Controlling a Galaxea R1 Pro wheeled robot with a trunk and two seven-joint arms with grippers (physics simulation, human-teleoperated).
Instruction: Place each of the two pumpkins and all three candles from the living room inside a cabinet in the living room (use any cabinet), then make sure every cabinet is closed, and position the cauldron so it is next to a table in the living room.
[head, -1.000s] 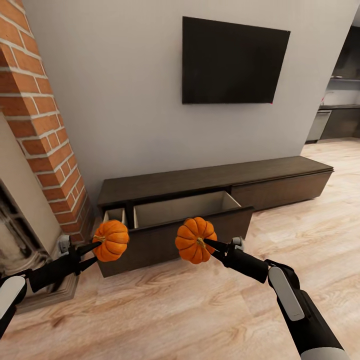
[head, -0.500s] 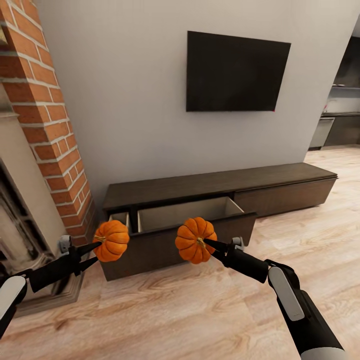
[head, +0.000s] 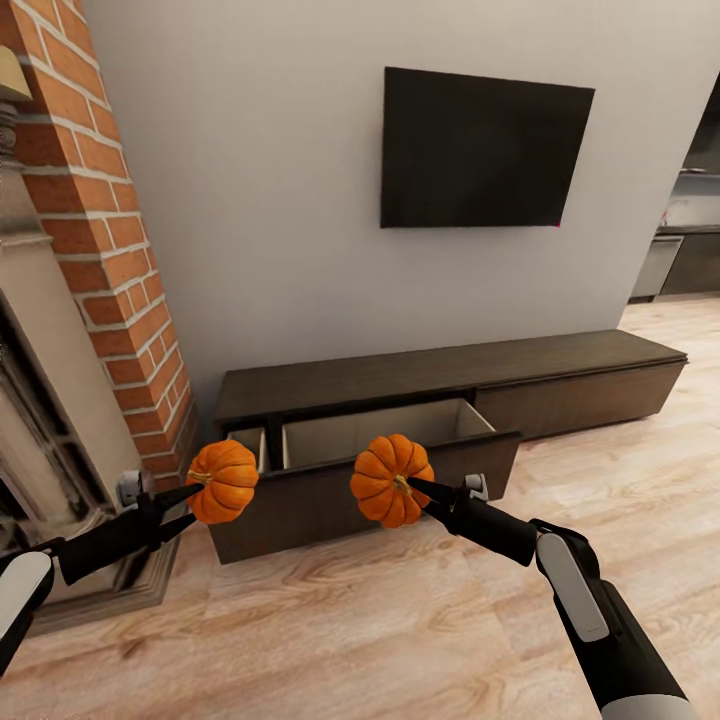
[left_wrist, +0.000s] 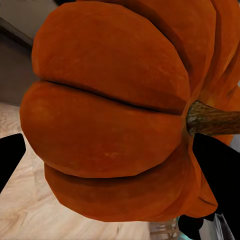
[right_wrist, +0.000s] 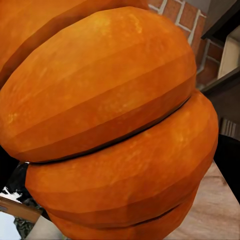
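Each arm carries one bright orange ribbed pumpkin above the wood floor. My left gripper is shut on the left pumpkin, whose brown stem and ribs show up close. My right gripper is shut on the right pumpkin, seen large in the right wrist view. Behind them, against the grey wall, runs the long dark brown cabinet. Its left drawer is pulled out, showing a pale inside. Both pumpkins hang in front of that drawer's dark front.
A brick column and the fireplace surround stand at left, close to my left arm. A black TV hangs on the wall above the cabinet. Wood floor stretches right toward a kitchen area.
The whole view has shifted: the cabinet, TV and brick column now sit further right and lower, so the camera has moved. Both grippers still hold their pumpkins in the same pose.
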